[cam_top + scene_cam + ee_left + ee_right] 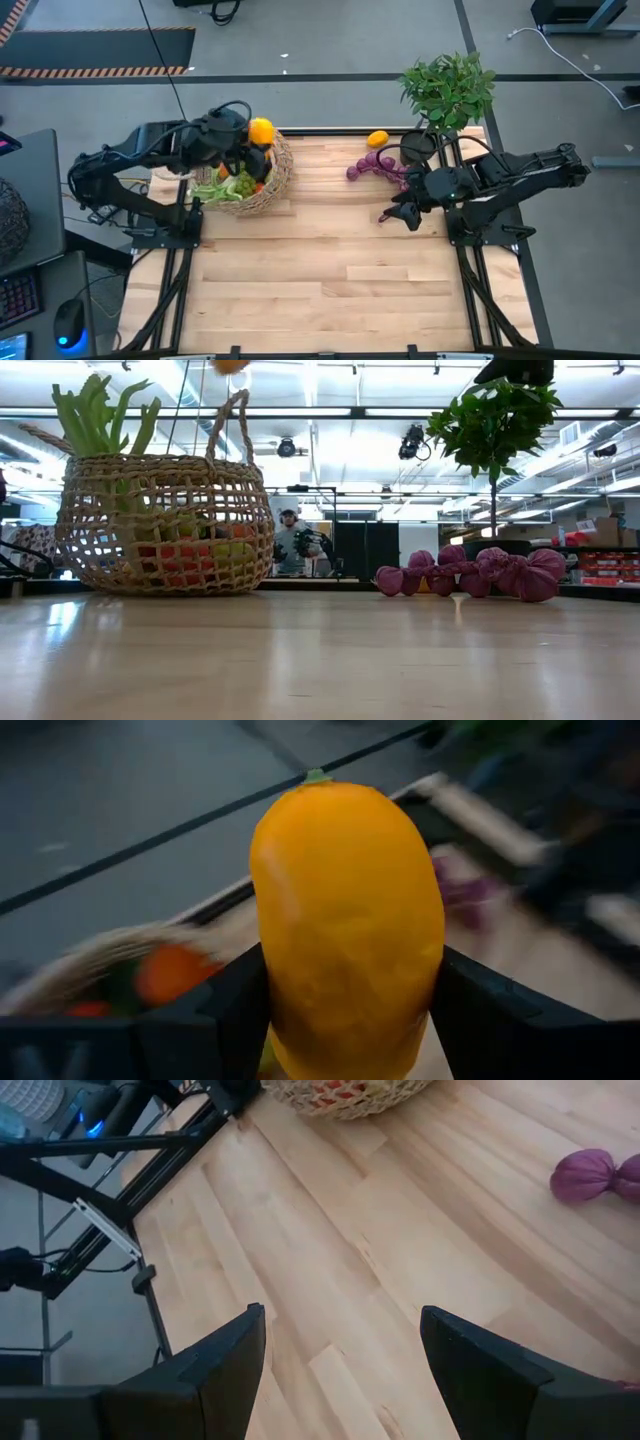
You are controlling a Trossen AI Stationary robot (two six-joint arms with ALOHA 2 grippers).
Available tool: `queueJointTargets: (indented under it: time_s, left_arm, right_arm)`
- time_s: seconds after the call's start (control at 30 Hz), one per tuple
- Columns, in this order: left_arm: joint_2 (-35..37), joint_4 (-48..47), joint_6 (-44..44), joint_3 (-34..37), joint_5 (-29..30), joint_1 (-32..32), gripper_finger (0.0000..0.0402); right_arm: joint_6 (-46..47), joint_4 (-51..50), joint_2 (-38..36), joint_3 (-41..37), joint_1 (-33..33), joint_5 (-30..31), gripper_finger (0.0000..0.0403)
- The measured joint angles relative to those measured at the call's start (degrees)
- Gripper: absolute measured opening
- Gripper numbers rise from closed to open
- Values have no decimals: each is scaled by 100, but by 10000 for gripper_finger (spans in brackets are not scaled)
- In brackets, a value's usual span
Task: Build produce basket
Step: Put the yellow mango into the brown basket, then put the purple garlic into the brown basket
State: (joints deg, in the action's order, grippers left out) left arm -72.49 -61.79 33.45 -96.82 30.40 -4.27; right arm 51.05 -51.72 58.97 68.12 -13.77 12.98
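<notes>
Much bare table (pixel 330 290) beside the basket (pixel 272 190).

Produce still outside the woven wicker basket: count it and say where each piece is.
3: a yellow-orange pepper held in the left fingers above the basket, a small orange fruit and a string of purple onions on the table. Others may be hidden.

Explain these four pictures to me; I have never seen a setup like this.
Two dark robot arms work at a light wooden table. One picture looks straight down, one looks level across the tabletop, and two come from cameras on the arms' wrists. The left gripper is shut on a smooth yellow-orange toy fruit, held above the round tan woven wicker basket, which already holds green, red and orange toy produce. On the table lie a string of purple toy onions and a small orange fruit. The right gripper hovers open, empty, over bare wood. A leafy green potted plant stands at the table's far edge.
</notes>
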Motion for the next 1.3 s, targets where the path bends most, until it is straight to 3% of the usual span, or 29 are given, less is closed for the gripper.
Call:
queueJointTargets:
  time_s: [0.2,0.43,0.6,0.73,0.87,1.0,1.3]
  left_arm:
    - [37,-1242,225,2,417,-520,234]
    - [-222,-2351,490,7,-20,-1087,265]
    - [-417,-2387,307,-1,-602,-1171,320]
    - [-564,-2419,295,7,-673,-1194,352]
    - [-548,-2221,376,7,-765,-1191,356]
    - [-354,-1625,487,-36,-1411,-1191,357]
    - [-312,-1081,-209,-1363,-1568,-911,357]
  right_arm:
    - [2,21,1,0,14,-84,270]
    - [-2,21,1,0,128,-72,270]
    - [37,21,1,0,336,140,270]
    - [35,23,1,0,482,284,270]
    - [16,-28,2,0,653,498,270]
    - [-139,-64,164,0,937,876,274]
    - [-1178,16,1364,0,1700,587,310]
